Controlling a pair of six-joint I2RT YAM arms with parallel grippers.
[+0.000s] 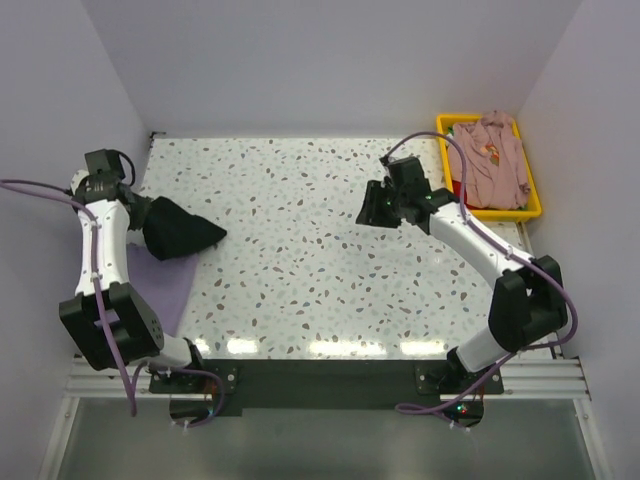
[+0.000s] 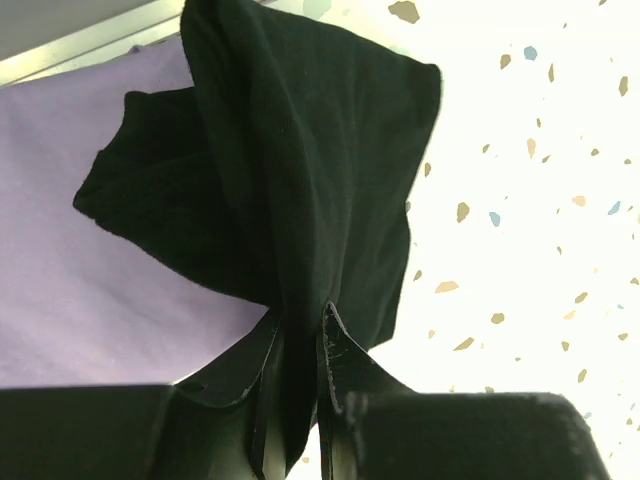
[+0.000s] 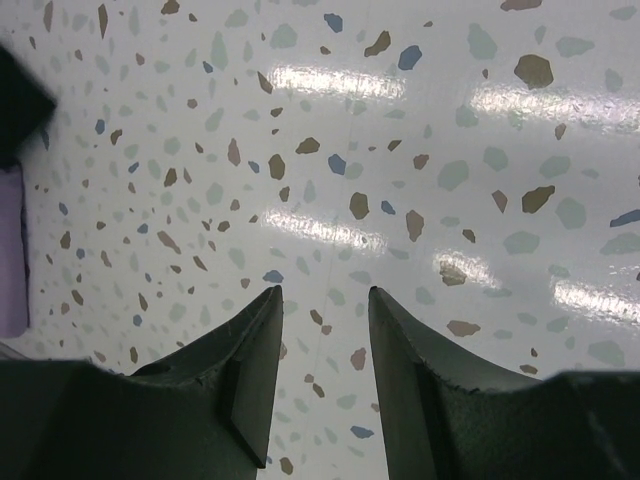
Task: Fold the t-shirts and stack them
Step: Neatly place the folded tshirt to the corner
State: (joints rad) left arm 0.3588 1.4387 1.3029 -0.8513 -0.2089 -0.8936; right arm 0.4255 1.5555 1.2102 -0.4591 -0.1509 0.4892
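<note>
While the left gripper (image 2: pixel 300 325) clamps a bunched black cloth t-shirt (image 2: pixel 300 150) above a flat lavender t-shirt (image 1: pixel 165 285) at the speckled table's (image 1: pixel 320 270) left edge, the right gripper (image 3: pixel 322 300) hangs mid-table, jaws apart and empty. A dusty-pink t-shirt (image 1: pixel 490 160) lies in the yellow plastic bin (image 1: pixel 537 207).

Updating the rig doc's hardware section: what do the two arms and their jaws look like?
Both match: the left arm and right arm have white links with chunky black joint housings. A purple cable loops along each to its base. The jaws are matt black, each side a tapered wedge. No markings visible.
</note>
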